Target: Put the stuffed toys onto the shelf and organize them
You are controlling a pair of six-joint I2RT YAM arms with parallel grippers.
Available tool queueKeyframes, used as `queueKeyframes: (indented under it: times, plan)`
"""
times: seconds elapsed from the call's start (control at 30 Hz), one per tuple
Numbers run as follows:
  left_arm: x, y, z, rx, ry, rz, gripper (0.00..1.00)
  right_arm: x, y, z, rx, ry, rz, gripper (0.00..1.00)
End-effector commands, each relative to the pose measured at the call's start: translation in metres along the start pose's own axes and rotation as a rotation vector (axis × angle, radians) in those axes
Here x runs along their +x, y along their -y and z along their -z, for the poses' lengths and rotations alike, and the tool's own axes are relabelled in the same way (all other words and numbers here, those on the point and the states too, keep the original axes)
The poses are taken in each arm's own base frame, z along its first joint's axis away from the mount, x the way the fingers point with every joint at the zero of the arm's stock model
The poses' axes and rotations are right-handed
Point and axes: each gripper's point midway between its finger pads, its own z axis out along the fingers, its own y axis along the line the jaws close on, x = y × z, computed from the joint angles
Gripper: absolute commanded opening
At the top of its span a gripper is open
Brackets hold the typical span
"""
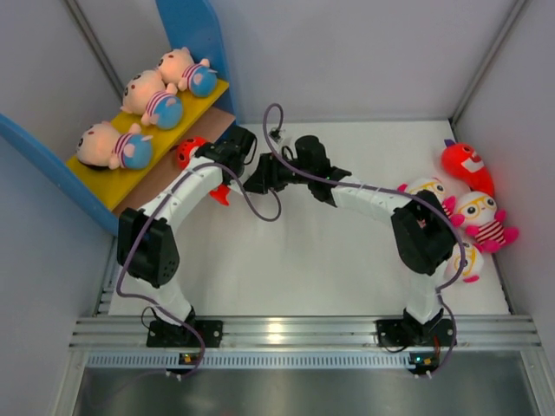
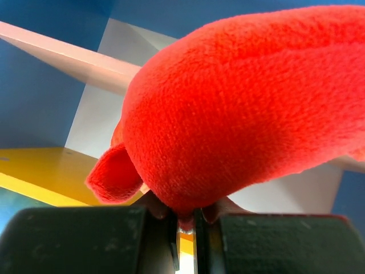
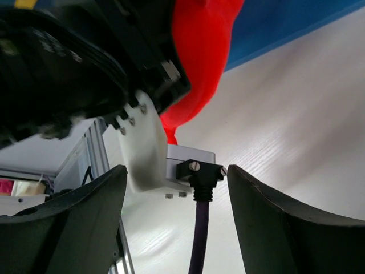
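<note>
The left jaws are closed on a bright red creature (image 2: 245, 103), pinching its plush at the underside, and they hold it at the open front of the shelf (image 1: 192, 35), just beside the tan lower board (image 1: 217, 117). On the yellow upper board (image 1: 97, 184) three peach dolls (image 1: 152, 97) in striped shirts lie in a row. The right jaws stand wide apart with nothing between them, hovering over the white bench (image 1: 347, 269) close to the left arm's wrist, whose purple cable (image 3: 198, 240) hangs in their view. At the bench's right edge a second red creature (image 1: 468, 165) lies next to white owls (image 1: 481, 215) with yellow glasses, one partly hidden behind the right arm
</note>
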Motion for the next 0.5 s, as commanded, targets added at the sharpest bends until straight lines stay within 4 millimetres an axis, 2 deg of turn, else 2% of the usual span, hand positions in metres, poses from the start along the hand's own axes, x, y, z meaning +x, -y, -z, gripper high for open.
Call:
queueKeyframes:
  times: [0.0, 0.07, 0.2, 0.23, 0.27, 0.33, 0.37, 0.43, 0.47]
  plan:
    - [0.020, -0.022, 0.001, -0.027, -0.075, 0.078, 0.00, -0.024, -0.001, -0.008, -0.055, 0.081, -0.016, 0.71]
    - [0.019, -0.035, -0.007, -0.030, -0.079, 0.083, 0.00, -0.026, 0.013, -0.004, -0.025, 0.105, -0.035, 0.71]
    - [0.022, -0.045, -0.025, -0.007, -0.097, 0.078, 0.00, -0.029, 0.040, 0.012, 0.015, 0.146, -0.065, 0.70]
    - [0.025, -0.046, -0.025, -0.009, -0.098, 0.082, 0.00, -0.031, 0.044, 0.018, 0.018, 0.164, -0.069, 0.71]
    - [0.024, -0.044, -0.030, 0.003, -0.098, 0.078, 0.00, -0.019, 0.054, 0.023, 0.031, 0.161, -0.108, 0.71]
    - [0.027, -0.042, -0.037, 0.018, -0.107, 0.079, 0.00, -0.035, 0.061, 0.039, 0.027, 0.237, -0.096, 0.71]
    - [0.028, -0.041, -0.041, 0.025, -0.109, 0.084, 0.00, -0.029, 0.068, 0.044, 0.041, 0.240, -0.108, 0.73]
    - [0.029, -0.041, -0.048, 0.035, -0.109, 0.105, 0.00, -0.038, 0.071, 0.056, 0.050, 0.276, -0.087, 0.76]
    - [0.030, -0.042, -0.051, 0.036, -0.110, 0.117, 0.00, -0.035, 0.073, 0.059, 0.057, 0.279, -0.075, 0.77]
